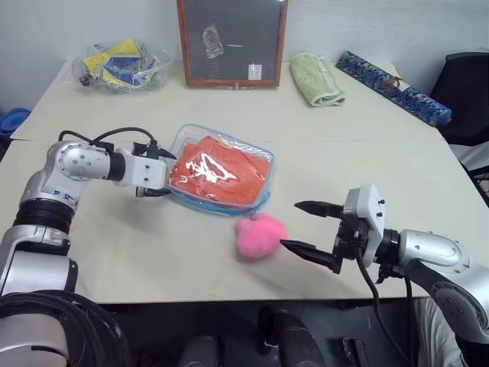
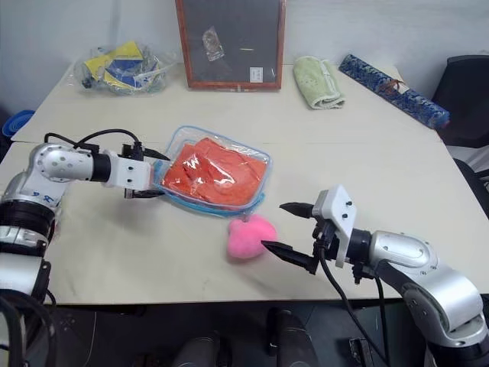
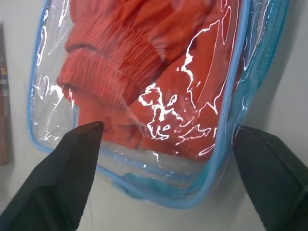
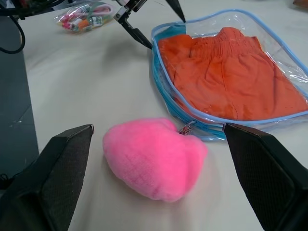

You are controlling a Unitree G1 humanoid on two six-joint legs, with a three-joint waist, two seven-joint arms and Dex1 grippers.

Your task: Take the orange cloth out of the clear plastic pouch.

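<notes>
The clear plastic pouch with light blue edging lies flat in the middle of the table. The orange cloth is folded inside it. My left gripper is at the pouch's left short end, open, one black finger on each side of that end. In the left wrist view the pouch edge and the cloth sit between the fingers. My right gripper hovers open near the table's front edge, right of the pouch, and holds nothing.
A pink fluffy plush lies just in front of the pouch, close to my right gripper. At the back stand a framed dark board, a pale green towel, a clear bag of yellow and blue items and a blue patterned roll.
</notes>
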